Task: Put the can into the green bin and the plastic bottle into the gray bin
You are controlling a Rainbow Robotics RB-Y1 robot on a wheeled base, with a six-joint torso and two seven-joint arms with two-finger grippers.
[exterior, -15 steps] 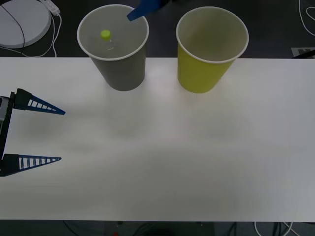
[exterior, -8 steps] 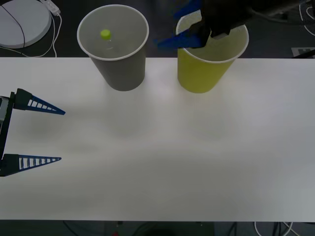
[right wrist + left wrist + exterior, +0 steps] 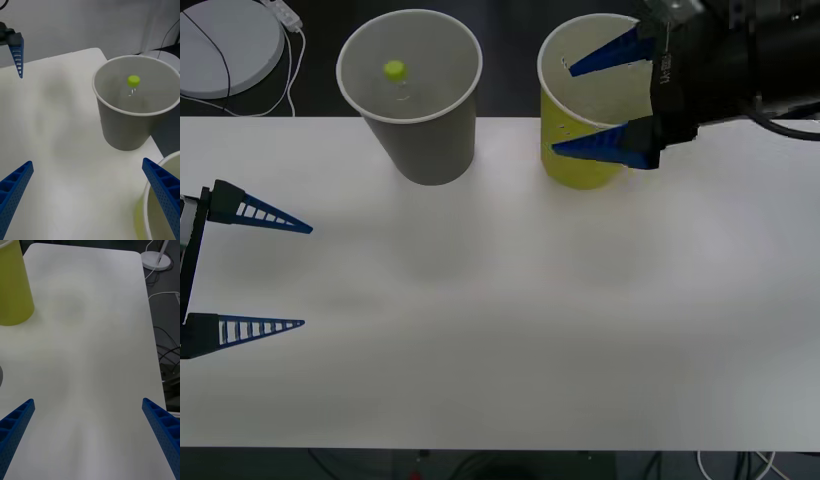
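The right gripper (image 3: pixel 590 105) hangs over the green bin (image 3: pixel 585 150) with its blue ribbed fingers spread wide and nothing between them. One finger (image 3: pixel 605 52) lies across the bin's open mouth; the other (image 3: pixel 600 146) sits in front of the bin's outer wall, on the side nearer the robot. Both fingertips point toward the gray bin (image 3: pixel 425 140).

The gray bin stands upright on the white table (image 3: pixel 510 320), just beyond the right gripper's fingertips and beside the green bin, with a gap between the two. In the right wrist view, the gray bin (image 3: pixel 131 127) lies ahead of the open fingers and the green bin's rim (image 3: pixel 148 195) sits next to one finger.

The plastic bottle (image 3: pixel 396 80) is inside the gray bin, its lime-green cap facing up. It is well apart from both grippers.

The left gripper (image 3: pixel 300 275) rests over the table's left edge, fingers wide apart and empty, far from both bins.
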